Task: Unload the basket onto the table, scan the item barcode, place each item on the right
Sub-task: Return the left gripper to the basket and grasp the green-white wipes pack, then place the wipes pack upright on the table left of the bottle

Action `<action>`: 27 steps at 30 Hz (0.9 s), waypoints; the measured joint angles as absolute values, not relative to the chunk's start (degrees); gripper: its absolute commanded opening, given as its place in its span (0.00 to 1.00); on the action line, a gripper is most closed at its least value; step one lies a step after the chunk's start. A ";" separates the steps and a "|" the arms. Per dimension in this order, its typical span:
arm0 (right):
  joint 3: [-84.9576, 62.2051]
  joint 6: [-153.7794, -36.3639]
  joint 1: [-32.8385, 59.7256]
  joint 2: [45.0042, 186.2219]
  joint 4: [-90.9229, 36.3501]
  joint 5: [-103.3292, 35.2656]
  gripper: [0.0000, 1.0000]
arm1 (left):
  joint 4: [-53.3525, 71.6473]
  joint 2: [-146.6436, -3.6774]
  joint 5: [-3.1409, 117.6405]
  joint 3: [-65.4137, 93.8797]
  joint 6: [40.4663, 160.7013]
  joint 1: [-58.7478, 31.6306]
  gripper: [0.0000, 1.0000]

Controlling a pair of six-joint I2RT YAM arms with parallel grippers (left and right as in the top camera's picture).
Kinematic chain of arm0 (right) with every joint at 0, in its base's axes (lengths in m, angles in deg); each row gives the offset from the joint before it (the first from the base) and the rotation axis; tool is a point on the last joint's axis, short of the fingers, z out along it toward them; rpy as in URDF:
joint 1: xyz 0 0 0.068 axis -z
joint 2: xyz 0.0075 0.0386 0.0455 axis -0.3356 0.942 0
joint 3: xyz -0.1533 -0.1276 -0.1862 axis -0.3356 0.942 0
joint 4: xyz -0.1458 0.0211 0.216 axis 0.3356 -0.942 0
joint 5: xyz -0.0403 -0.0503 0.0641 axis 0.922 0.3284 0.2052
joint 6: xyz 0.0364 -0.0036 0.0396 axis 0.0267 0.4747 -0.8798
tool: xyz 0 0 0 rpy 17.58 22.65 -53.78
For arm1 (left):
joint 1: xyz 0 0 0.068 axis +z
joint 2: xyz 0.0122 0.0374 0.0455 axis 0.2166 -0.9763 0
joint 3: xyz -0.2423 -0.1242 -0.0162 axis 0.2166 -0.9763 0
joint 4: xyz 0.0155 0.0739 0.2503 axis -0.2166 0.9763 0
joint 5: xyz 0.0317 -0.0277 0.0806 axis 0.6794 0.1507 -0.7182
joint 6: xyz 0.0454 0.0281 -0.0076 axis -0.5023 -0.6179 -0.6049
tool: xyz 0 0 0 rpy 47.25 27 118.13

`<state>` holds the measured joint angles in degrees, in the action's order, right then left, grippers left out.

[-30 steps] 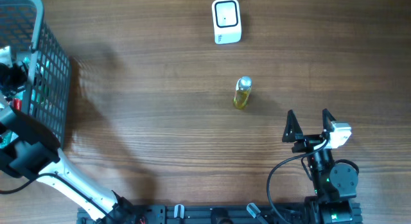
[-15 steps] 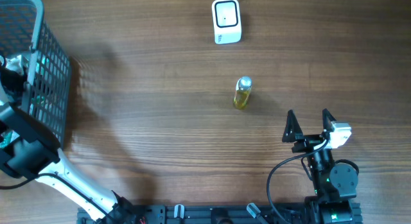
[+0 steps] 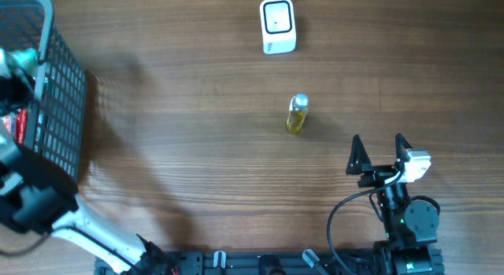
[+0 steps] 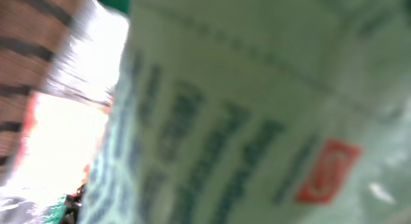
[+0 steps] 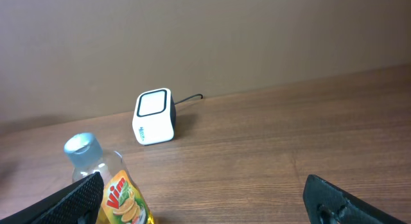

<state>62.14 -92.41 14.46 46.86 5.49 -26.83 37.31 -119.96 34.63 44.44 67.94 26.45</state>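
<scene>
In the overhead view my left arm reaches into the wire basket (image 3: pixel 59 78) at the far left, where the left gripper (image 3: pixel 14 86) is mostly hidden among the contents. A blurred pale green package (image 4: pixel 257 108) with dark print and a red mark fills the left wrist view and hides the jaws. A small yellow bottle (image 3: pixel 297 114) with a silver cap stands on the table's middle. The white scanner (image 3: pixel 277 26) stands at the far edge. My right gripper (image 3: pixel 379 153) is open near the front right, with the bottle (image 5: pixel 112 185) just ahead of its left finger.
The basket holds several packets, one of them red (image 3: pixel 20 121). The scanner (image 5: pixel 154 116) has a cable running back toward the wall. Bare wooden tabletop (image 3: pixel 197 149) lies between the basket and the bottle.
The left arm has shifted inside the basket, and more of a red packet now shows over the rim. The right arm, bottle and scanner have not moved.
</scene>
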 measured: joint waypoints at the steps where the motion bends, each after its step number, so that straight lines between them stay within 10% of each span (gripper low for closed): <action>1: 62.14 -92.41 14.46 46.86 5.51 -26.83 1.00 | 36.04 -117.07 34.65 44.44 68.53 26.45 0.36; 11: 62.14 -92.41 14.46 46.86 5.51 -26.83 1.00 | 35.08 -86.76 34.34 44.55 84.88 23.35 0.25; 19: 62.14 -92.41 14.46 46.86 5.49 -26.83 1.00 | 54.01 -78.73 34.19 44.05 97.34 -4.65 0.15; 27: 62.14 -92.41 14.46 46.86 5.49 -26.83 1.00 | 46.47 -84.74 28.20 23.72 115.46 -30.42 0.12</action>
